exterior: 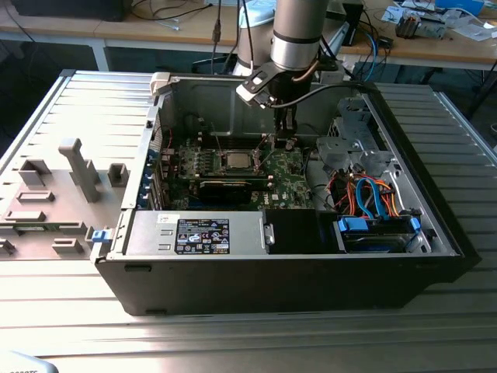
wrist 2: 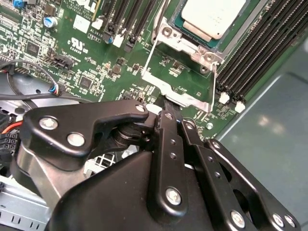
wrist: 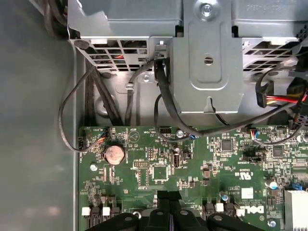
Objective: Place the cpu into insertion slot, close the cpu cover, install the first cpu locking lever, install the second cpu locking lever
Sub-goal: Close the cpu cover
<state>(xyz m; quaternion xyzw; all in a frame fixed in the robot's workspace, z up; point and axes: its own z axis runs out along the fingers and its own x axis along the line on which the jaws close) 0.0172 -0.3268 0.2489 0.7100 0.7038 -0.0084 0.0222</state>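
The cpu point(wrist 2: 211, 17) lies flat in the insertion slot point(exterior: 235, 161) on the green board. The cpu cover point(wrist 2: 179, 42), a silver frame, stands open, tilted up from the socket. The cover's two thin sides run from the socket's corners toward a silver plate point(wrist 2: 171, 90), its free end. In the exterior view my gripper point(exterior: 287, 142) hangs low over the board just to that view's right of the socket. In the second wrist view the gripper point(wrist 2: 166, 102) is shut, its tips at the silver plate's edge. In the first wrist view the gripper point(wrist: 168, 194) shows both fingers pressed together, with nothing seen between them.
Black memory slots point(wrist 2: 255, 57) flank the socket. A long black card point(exterior: 225, 189) lies in front of it. The drive cage point(wrist: 207, 57) with blue, orange and red cables stands on the exterior view's right. The case walls point(exterior: 167, 101) close in around the board. A coin cell point(wrist: 114, 153) sits on the board.
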